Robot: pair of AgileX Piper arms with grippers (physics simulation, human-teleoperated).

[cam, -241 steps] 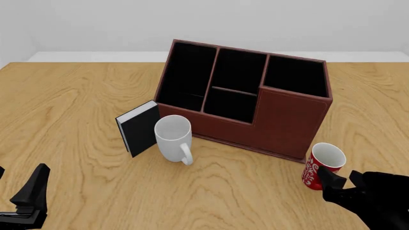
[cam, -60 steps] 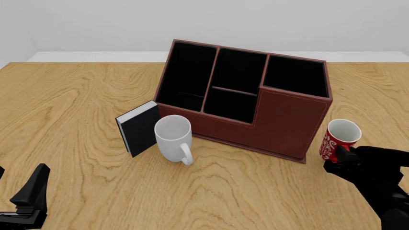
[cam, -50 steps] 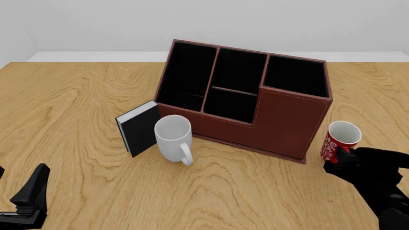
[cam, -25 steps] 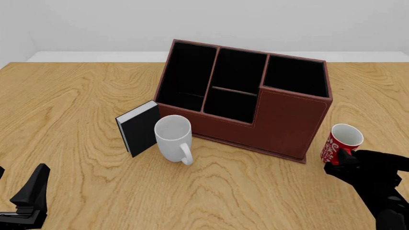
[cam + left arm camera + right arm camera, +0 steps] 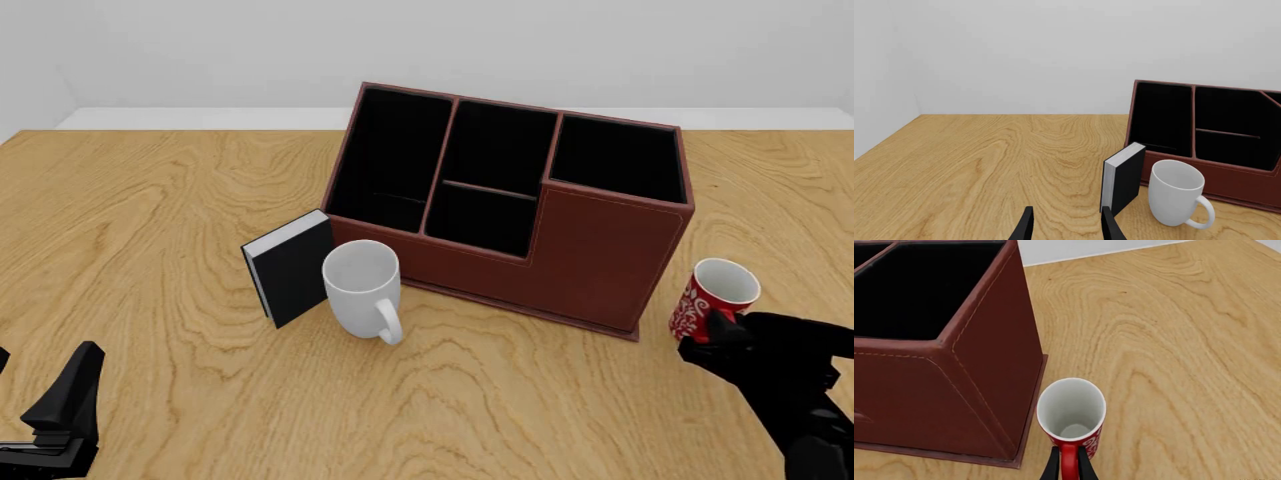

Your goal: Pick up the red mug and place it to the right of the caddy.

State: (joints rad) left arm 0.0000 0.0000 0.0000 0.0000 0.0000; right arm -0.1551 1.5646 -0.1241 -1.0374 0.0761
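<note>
I see all three views evenly and brightly lit, with soft, diffuse light that seems to come from above; no lamp or hot spot shows. Shadows are faint: only a weak darkening lies on the table (image 5: 160, 230) beneath the white mug (image 5: 362, 288) and along the base of the caddy (image 5: 607, 255). The caddy's compartments read as flat, near-featureless black, so I can make out no detail inside them. The red mug (image 5: 1071, 415) shows a gently shaded white interior without glare. Every view is sharp from near to far, with no motion blur, noise or visible bending of straight edges at the borders.
</note>
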